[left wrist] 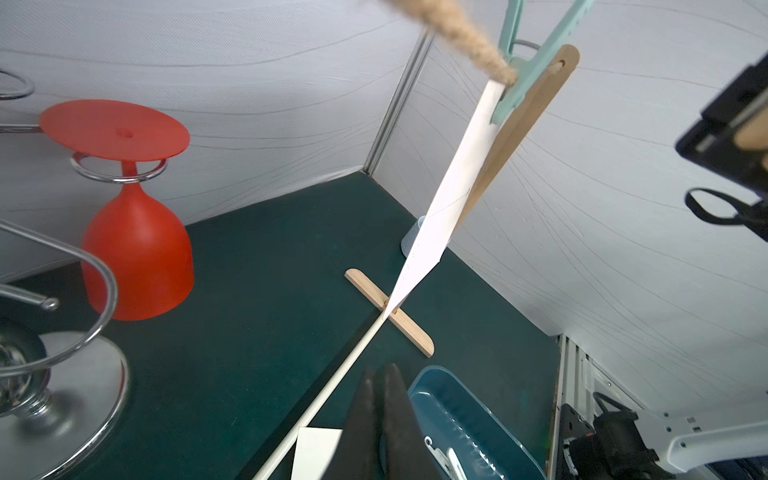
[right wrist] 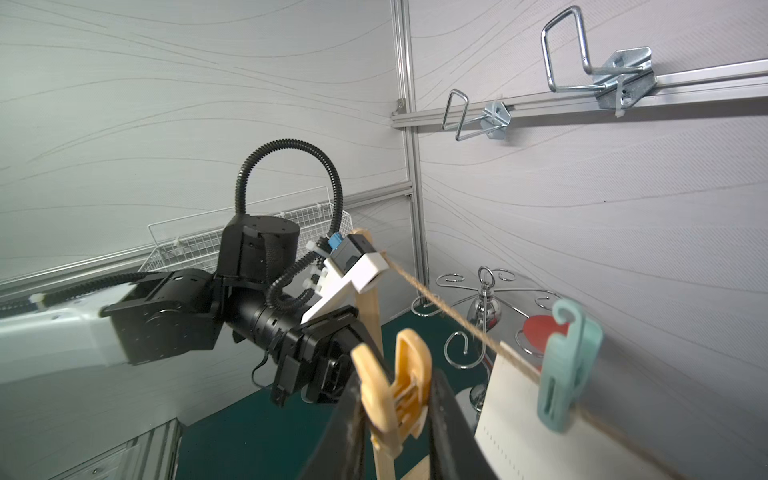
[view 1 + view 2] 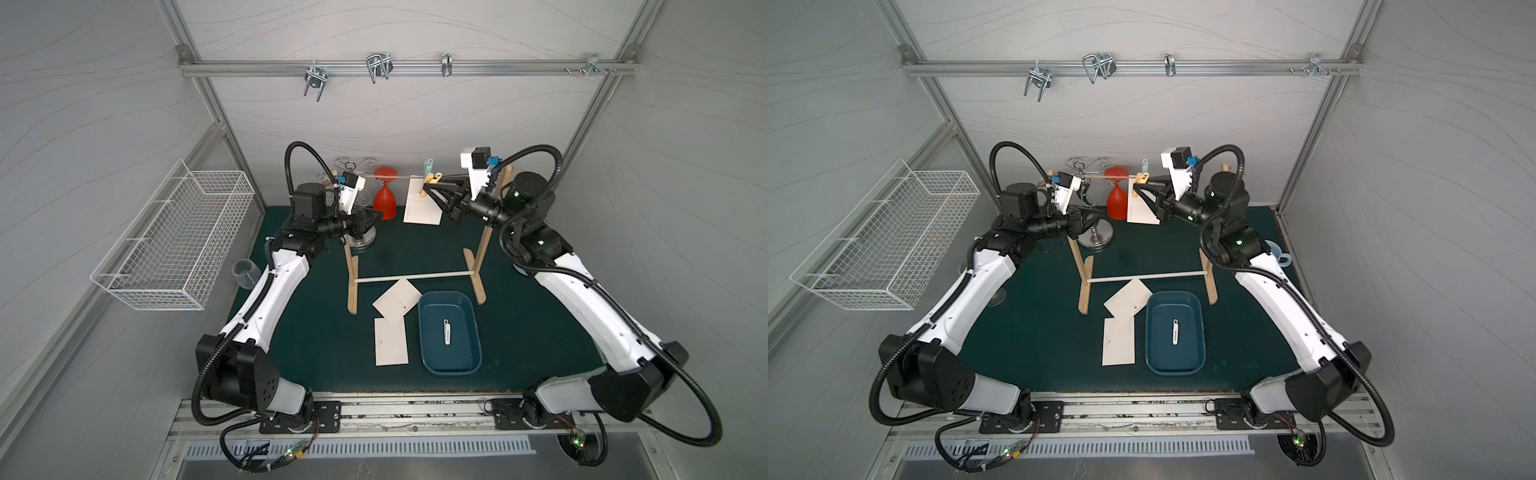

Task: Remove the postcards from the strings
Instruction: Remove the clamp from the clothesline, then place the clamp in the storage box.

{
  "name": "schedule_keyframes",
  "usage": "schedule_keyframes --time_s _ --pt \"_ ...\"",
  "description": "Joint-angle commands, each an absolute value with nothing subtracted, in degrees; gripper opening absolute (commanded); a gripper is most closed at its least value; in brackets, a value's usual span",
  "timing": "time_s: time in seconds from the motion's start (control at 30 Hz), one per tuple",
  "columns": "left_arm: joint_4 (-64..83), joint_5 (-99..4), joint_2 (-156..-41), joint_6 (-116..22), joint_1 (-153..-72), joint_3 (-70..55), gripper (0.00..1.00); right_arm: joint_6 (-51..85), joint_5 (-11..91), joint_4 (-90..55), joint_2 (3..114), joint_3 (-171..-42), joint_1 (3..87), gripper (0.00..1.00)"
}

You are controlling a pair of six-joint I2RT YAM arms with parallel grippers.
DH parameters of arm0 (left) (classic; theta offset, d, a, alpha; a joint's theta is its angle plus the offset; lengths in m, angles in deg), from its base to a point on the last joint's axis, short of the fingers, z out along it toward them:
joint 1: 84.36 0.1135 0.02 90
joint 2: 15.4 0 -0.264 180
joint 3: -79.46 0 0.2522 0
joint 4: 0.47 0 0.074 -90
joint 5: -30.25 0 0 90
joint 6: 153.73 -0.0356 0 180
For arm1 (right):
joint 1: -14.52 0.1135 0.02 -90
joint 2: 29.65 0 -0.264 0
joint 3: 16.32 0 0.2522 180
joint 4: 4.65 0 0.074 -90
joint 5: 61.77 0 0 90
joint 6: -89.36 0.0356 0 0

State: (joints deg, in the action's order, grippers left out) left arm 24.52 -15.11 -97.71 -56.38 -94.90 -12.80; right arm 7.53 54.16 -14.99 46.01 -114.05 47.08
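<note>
Pinches a yellow clothespin [image 2: 409, 353] in the right gripper [image 2: 397, 390], close to the twine [image 2: 457, 325]. Leaves the hanging postcard [image 3: 422, 205] just beside that gripper's tips, clipped to the twine by a teal clothespin [image 2: 569, 365]. Holds the left gripper [image 1: 380, 376] pressed together, empty, well apart from that card. Shows two loose postcards [image 3: 397, 299] [image 3: 390, 343] flat on the table [image 3: 311, 332] well below both grippers, just beside a blue tray [image 3: 424, 332].

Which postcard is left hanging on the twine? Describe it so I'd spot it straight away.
Find the wooden rack at the back of the green mat, with twine across its top. One white postcard hangs from it near the right gripper, under a mint-green peg. Unlike the two cards lying flat beside the blue tray, it hangs upright.
</note>
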Motion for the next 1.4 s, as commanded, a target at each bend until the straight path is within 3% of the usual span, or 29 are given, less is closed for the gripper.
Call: schedule_keyframes --time_s 0.0,0.3,0.57,1.13,1.17,1.2,1.23,1.3,1.37 --pt "20.3 -16.8 -95.2 -53.8 -95.1 -11.0 0.10 9.5 52.9 -20.0 38.9 -106.8 47.6 0.00" --pt "21.8 -21.1 -89.7 -52.4 -96.9 -4.5 0.11 18.6 50.6 -31.7 20.9 -82.2 47.6 0.00" --pt "24.4 -25.8 -84.9 -52.2 -100.5 1.6 0.11 27.9 50.0 -39.0 11.2 -66.8 49.4 0.00" --pt "22.2 -26.3 -82.4 -49.1 -103.2 9.1 0.12 36.1 46.3 -41.8 10.5 -52.4 51.2 0.00" --pt "22.2 -26.6 -82.5 -49.1 -103.3 9.3 0.12 36.0 46.0 -42.0 10.5 -52.3 51.2 0.02" --pt "22.3 -26.7 -82.5 -49.0 -103.4 9.4 0.12 36.2 45.5 -42.5 10.7 -52.3 51.2 0.13" --pt "22.4 -26.8 -82.5 -48.9 -103.5 9.4 0.12 36.2 45.4 -42.8 10.8 -52.3 51.2 0.16" --pt "22.3 -26.9 -82.4 -48.7 -103.6 9.7 0.12 36.1 45.9 -42.8 10.8 -52.2 51.2 0.33" --pt "22.0 -27.0 -82.4 -48.5 -103.8 9.8 0.13 36.3 45.6 -43.2 10.6 -52.2 51.2 0.42"
